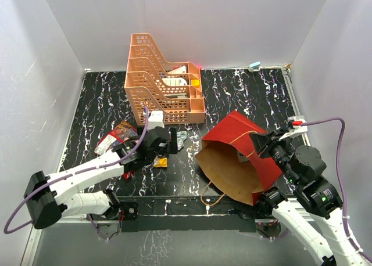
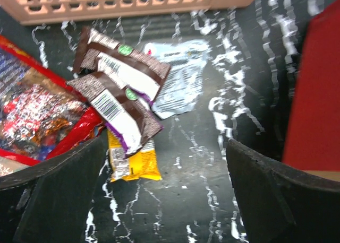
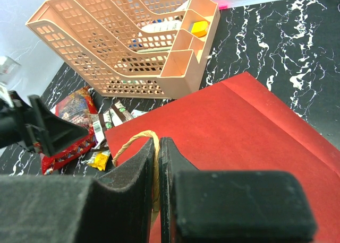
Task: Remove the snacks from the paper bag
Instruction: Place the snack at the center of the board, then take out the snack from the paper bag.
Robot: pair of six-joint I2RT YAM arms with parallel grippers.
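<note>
Left gripper (image 2: pixel 166 153) stands wide open and empty, low over the table (image 2: pixel 202 211) just beside the snack pile at the left of the wrist view. Right gripper (image 3: pixel 159 166) is pinched tight on the cord handle (image 3: pixel 133 138) of the bag (image 1: pixel 241 135). That bag lies on its side right of centre in the top view, with its brown mouth facing the lower left. The step in hand, as I judge it, is the left arm's next reach into that mouth. To do it well, lift straight up first so the fingers do not drag the loose packets. Then swing right and enter low along the bag's bottom wall with jaws wide. Meanwhile the right arm should hold its pull on the handle steady so the mouth does not sag shut. A small dark shape shows deep inside the bag, and I cannot tell whether it is a packet. Count on the table: five snacks. They are one red packet (image 2: pixel 37 107), two brown wrappers (image 2: pixel 123 62) overlapping, one yellow packet (image 2: pixel 135 163) partly under them, and one silver packet (image 2: pixel 183 81). One bag and one orange rack (image 1: pixel 160 97) at upper centre make up the rest.
</note>
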